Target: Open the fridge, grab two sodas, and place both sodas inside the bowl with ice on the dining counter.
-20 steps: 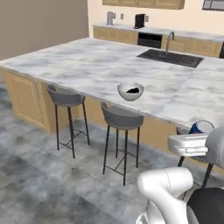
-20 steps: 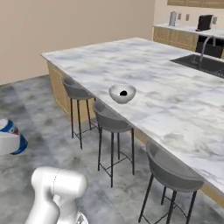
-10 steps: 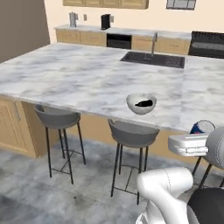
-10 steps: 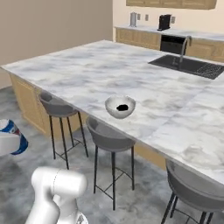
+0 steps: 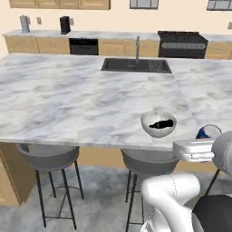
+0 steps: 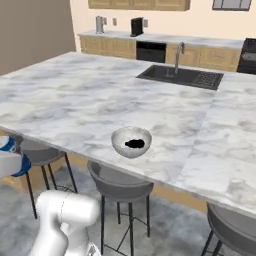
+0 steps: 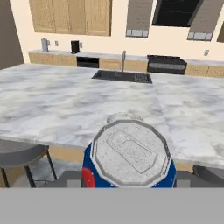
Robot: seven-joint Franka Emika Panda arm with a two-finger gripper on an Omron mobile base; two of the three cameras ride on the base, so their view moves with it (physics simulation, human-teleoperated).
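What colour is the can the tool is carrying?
Blue with a red patch and a silver top; the can shows best in the hand view.

Bowl (image 6: 131,142) on dining counter (image 6: 75,105) near front edge.

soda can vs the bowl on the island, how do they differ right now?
The soda can is blue with a silver top; the bowl is silver-grey with a black patch inside. The can is held in the gripper, off the dining counter; the bowl rests on it, near the edge above the stools. Both are round.
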